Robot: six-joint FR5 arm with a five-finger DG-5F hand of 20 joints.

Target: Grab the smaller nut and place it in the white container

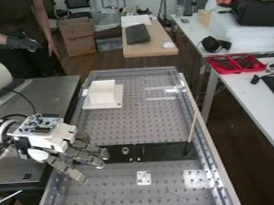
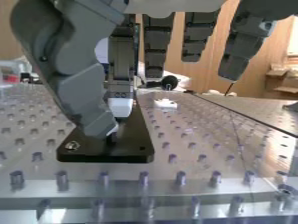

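In the high view, my hand hangs over the left end of the black bar, its fingers reaching across it. The bearing stands on the bar, right of the fingertips. The white container stands farther up the bench. In the wrist view, my hand has straight fingers and a bent thumb low over the bar. A screw head appears as a shiny round part by the bar's near end, beside the thumb tip and apart from it. The thumb covers part of the bar behind.
A thin rod leans up from the bar's right part. A small white plate lies on the perforated bench below the bar. Raised metal rails edge the bench. A red tray sits on the side table.
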